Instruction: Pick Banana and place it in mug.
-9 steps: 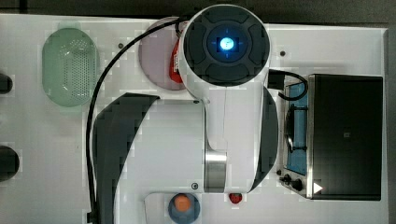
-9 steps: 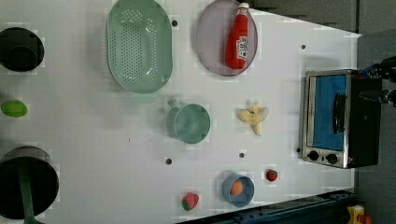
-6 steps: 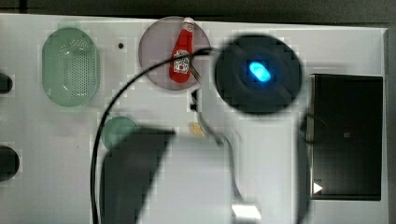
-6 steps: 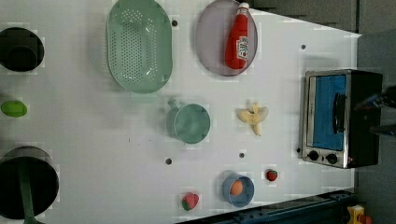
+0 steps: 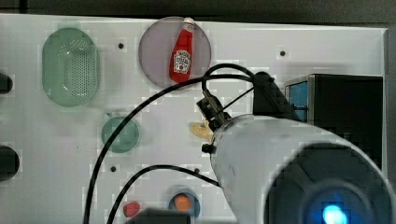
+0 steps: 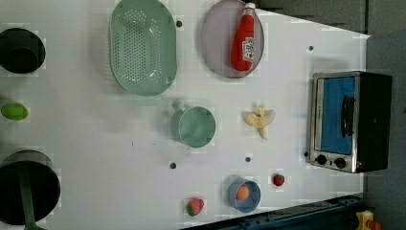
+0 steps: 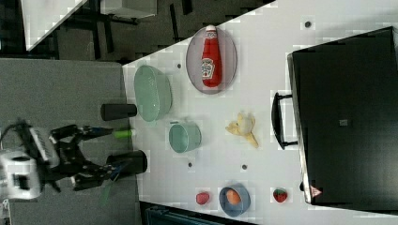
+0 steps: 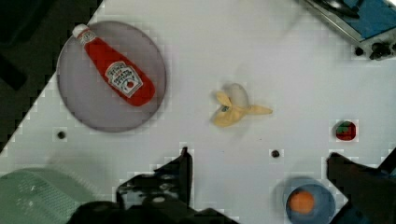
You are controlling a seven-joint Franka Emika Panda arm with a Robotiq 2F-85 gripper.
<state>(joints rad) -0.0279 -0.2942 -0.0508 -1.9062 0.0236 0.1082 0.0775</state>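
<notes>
Banana (image 6: 260, 122) lying between mug (image 6: 196, 126) and toaster oven (image 6: 349, 120), gripper (image 7: 101, 152) spread wide and empty well above; its splayed peel may slip a misaligned pinch.

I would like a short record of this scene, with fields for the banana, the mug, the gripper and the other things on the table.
banana: lies on the white table, peeled, not held
mug: pale green, upright, apart from the banana, nothing visible inside
gripper: open, above the table, holds nothing
ketchup bottle: lies on the round plate
basket: green, perforated, beside the plate
blue bowl: holds an orange ball
toaster oven: at the left view's right, door shut
task state: banana not yet picked
</notes>
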